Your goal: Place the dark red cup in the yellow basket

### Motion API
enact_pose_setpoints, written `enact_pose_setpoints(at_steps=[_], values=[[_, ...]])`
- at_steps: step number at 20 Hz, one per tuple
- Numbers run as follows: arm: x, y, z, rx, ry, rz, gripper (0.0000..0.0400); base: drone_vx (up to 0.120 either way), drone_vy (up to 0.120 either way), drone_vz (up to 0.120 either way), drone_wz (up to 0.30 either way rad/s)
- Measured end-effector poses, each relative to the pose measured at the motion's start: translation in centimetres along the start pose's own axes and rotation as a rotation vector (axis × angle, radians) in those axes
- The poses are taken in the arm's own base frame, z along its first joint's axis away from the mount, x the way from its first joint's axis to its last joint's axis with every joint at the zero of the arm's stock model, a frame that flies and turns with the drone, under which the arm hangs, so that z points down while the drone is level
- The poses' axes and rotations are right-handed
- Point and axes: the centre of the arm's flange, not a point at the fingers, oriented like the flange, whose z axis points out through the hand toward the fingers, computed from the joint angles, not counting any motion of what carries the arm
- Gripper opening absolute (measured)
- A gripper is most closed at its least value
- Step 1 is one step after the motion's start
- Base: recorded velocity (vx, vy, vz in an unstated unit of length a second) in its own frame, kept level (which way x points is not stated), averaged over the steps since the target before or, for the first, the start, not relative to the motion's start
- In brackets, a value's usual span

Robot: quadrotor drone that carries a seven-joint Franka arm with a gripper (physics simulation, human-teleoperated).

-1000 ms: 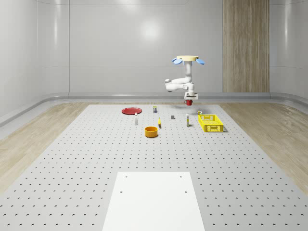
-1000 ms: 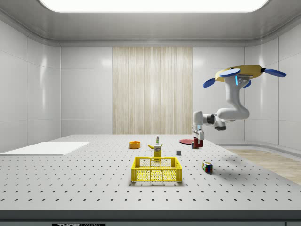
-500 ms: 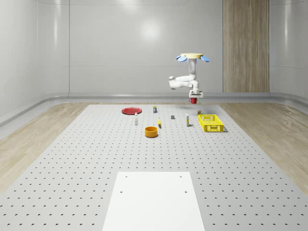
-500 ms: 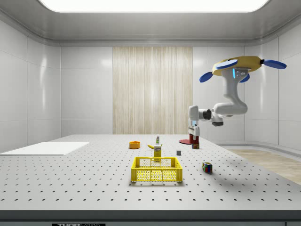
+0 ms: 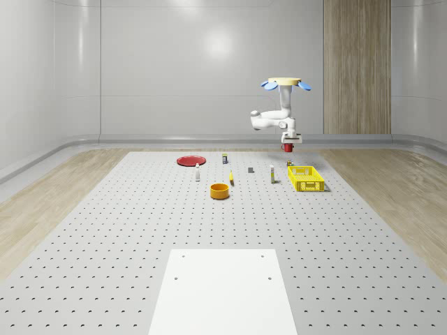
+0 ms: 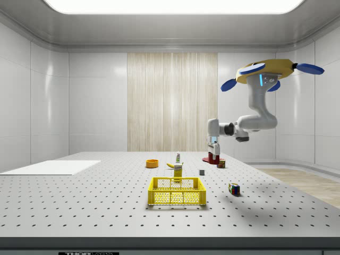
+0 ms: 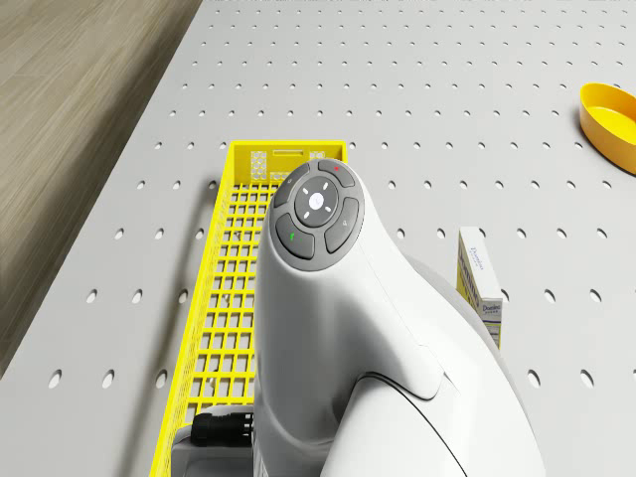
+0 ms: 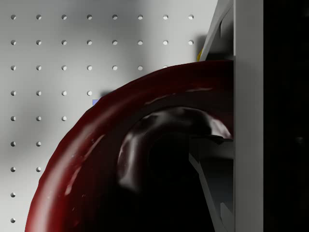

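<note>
**Cup aloft, basket below**

The gripper [image 5: 288, 144] is clamped on the cup [image 5: 288, 147], carrying it in the air right of centre in the whole-scene view, just above and behind the basket [image 5: 306, 178]. The drone [image 5: 284, 83] hovers over the table's [image 5: 140, 230] far right part, arm bent beneath it. In the side view the cup [image 6: 213, 158] hangs under the gripper [image 6: 213, 153] right of centre, well clear of the table, and the basket [image 6: 177, 191] sits lower and to the left.

From the wrist, one finger [image 8: 248, 121] runs down over the rim of the cup [image 8: 96, 159], so the hold looks like a pinch on the wall. It reads as a rigid, glossy, light cup: stiff enough for a rim grip, but likely slick, so I'd keep it upright. From the drone, the basket [image 7: 234, 298] lies right beneath the arm.
</note>
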Motion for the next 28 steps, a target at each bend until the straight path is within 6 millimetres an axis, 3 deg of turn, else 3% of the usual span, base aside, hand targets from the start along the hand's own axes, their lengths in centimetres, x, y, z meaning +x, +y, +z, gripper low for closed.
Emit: enact_pose_setpoints(at_steps=[9, 25, 28], values=[[0.00, 0.00, 0.00, 0.000, 0.000, 0.000, 0.0100, 0.120, 0.111, 0.000, 0.000], [0.00, 0.00, 0.00, 0.000, 0.000, 0.000, 0.0100, 0.120, 0.000, 0.000, 0.000], [0.00, 0.00, 0.00, 0.000, 0.000, 0.000, 0.0100, 0.120, 0.000, -0.120, 0.000]])
